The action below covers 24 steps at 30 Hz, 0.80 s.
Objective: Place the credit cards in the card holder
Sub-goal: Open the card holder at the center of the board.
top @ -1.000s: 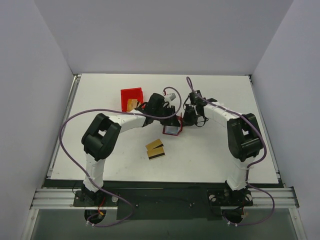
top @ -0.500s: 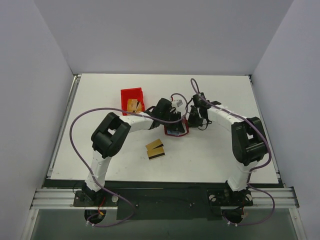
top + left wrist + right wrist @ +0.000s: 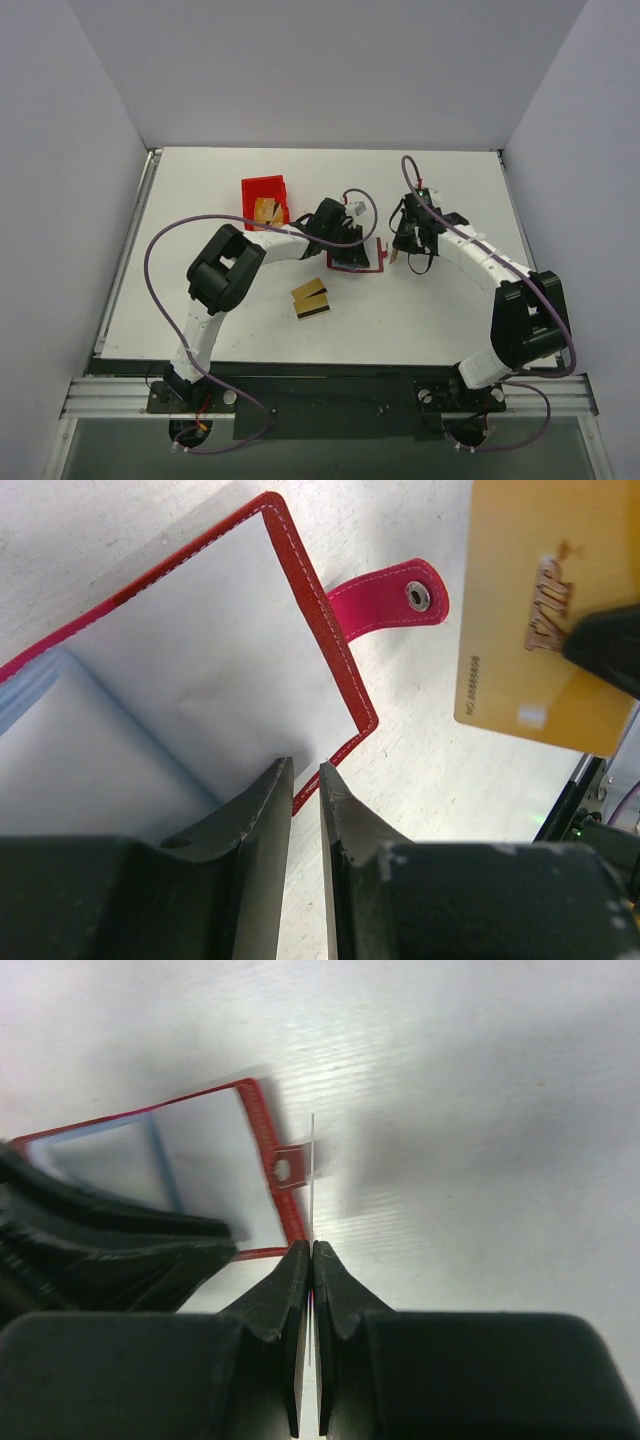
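The dark red card holder [image 3: 378,262] lies open on the table at mid-centre, its light inside [image 3: 200,660] up and its snap tab [image 3: 395,595] sticking out. My left gripper [image 3: 347,257] is closed to a narrow gap on the holder's near edge [image 3: 305,772]. My right gripper [image 3: 398,252] is shut on a gold credit card [image 3: 530,580], held upright just right of the tab. The right wrist view shows that card edge-on [image 3: 312,1160] between my fingertips [image 3: 311,1250]. Two more credit cards [image 3: 310,298] with dark stripes lie left of the holder, nearer the front.
A bright red open bin [image 3: 262,186] stands at the back left with gold cards [image 3: 265,210] inside. Purple cables loop over both arms. White walls enclose the table on three sides.
My right gripper has drawn back to the right, away from the holder, with the card. My left gripper shifted slightly right and the holder now lies flat and open.
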Available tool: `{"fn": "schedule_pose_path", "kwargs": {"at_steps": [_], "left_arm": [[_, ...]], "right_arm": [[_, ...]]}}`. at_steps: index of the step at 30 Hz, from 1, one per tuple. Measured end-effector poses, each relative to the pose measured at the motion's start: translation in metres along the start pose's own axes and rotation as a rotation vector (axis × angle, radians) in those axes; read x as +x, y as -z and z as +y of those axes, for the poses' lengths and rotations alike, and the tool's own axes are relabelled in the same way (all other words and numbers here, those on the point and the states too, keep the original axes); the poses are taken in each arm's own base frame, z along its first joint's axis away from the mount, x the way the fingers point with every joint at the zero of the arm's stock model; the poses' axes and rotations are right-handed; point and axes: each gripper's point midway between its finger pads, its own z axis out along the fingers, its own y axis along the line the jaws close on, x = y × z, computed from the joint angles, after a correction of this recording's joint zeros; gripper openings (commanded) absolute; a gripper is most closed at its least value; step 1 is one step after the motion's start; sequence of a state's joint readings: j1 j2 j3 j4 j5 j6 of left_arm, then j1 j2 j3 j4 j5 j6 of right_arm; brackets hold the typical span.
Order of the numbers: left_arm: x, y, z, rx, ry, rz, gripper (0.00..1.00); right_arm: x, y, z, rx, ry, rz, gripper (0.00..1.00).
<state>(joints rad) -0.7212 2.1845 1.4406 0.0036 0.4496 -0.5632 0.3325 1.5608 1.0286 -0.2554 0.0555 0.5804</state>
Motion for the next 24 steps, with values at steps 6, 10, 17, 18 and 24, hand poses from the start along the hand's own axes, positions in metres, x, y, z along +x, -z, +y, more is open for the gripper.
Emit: {"fn": "schedule_pose_path", "kwargs": {"at_steps": [6, 10, 17, 18, 24], "left_arm": [[0.000, 0.000, 0.000, -0.001, -0.001, 0.000, 0.27], [0.000, 0.000, 0.000, -0.001, -0.003, 0.000, 0.27], [0.002, 0.000, 0.002, -0.009, -0.003, 0.005, 0.27], [0.002, 0.001, 0.002, -0.010, -0.002, 0.007, 0.27], [-0.003, 0.013, -0.006, -0.011, 0.000, 0.005, 0.27]], "right_arm": [[-0.004, 0.013, 0.035, -0.215, 0.034, -0.016, 0.00], [0.005, 0.007, 0.048, -0.287, 0.050, 0.033, 0.00], [0.027, -0.018, 0.049, -0.283, 0.050, 0.126, 0.00], [0.029, -0.020, 0.048, -0.278, 0.049, 0.134, 0.00], [0.033, -0.032, 0.045, -0.240, 0.038, 0.160, 0.00]]}}
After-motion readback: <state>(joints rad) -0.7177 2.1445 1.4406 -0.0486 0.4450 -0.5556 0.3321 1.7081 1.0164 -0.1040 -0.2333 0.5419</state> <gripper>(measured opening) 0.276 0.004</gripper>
